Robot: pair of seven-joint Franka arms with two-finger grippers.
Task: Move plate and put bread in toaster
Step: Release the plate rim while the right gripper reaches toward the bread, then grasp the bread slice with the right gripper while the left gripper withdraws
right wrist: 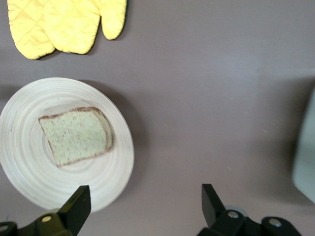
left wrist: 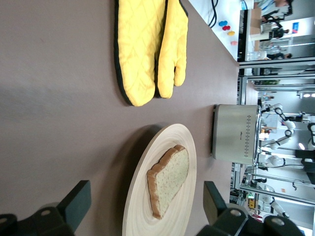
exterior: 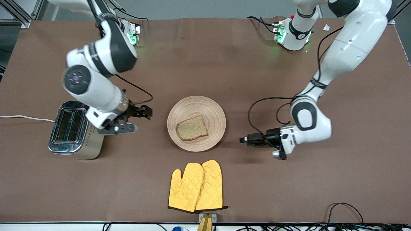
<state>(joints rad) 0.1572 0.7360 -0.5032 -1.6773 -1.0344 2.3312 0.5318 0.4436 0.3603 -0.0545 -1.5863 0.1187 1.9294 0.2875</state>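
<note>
You've got a brown table (exterior: 224, 70) carrying three things directly: the plate (exterior: 212, 110) mid-table, the toaster (exterior: 71, 130) toward the right arm's end with its white cord (exterior: 22, 118) trailing off that edge, and a pair of yellow oven mitts (exterior: 196, 186) nearer the front camera than the plate. Plate, toaster and mitts sit well apart from each other, none touching.

So the bread (exterior: 192, 127) sits on the plate (exterior: 212, 109) mid-surface (exterior: 224, 64). The toaster (exterior: 72, 130) stands well apart toward the right arm's end. The oven mitts (exterior: 196, 186) lie side by side, nearer the front camera than the plate, not touching it.
</note>
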